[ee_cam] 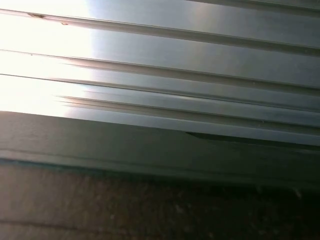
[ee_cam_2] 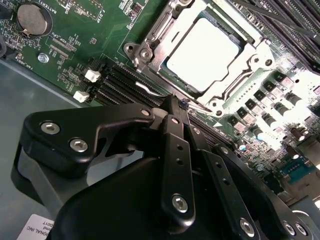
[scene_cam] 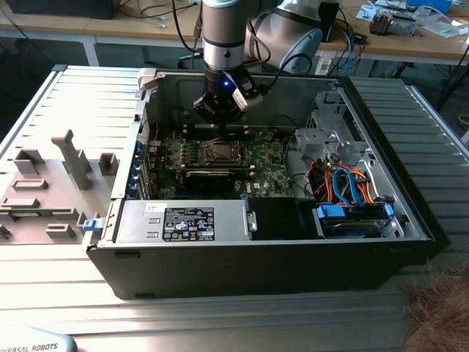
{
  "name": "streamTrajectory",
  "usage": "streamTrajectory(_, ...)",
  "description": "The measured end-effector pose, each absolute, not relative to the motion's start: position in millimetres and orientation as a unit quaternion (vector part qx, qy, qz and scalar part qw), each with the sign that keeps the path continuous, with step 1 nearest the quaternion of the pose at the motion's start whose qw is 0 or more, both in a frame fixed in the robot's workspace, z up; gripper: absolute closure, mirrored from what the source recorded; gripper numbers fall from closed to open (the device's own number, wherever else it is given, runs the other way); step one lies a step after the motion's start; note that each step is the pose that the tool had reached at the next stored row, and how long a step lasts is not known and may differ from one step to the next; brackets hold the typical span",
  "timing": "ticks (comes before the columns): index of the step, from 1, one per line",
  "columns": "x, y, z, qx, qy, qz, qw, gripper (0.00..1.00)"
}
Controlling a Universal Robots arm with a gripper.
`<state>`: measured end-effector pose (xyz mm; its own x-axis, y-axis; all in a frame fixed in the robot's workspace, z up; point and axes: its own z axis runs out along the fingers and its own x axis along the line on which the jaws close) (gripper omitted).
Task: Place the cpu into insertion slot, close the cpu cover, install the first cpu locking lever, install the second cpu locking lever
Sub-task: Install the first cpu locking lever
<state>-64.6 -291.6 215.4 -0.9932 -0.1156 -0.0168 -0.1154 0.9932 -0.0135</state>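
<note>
The small square cpu with its dull silvery top (ee_cam_2: 202, 54) is sitting in the socket on the green motherboard (ee_cam_2: 100, 45), and the thin silvery cpu cover frame (ee_cam_2: 227, 75) is lying flat around it, so seating and closing look done. The black gripper (ee_cam_2: 175, 107) is hanging just beside the socket's edge, its fingers (ee_cam_2: 172, 125) pressed together and holding nothing, probably for the thin locking levers, which are hard to make out.
</note>
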Motion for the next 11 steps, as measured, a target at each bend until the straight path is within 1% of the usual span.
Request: streamTrajectory(11, -64.2, -291.6, 212.3, -0.058, 0.998, -0.006, 0.009, 0.89)
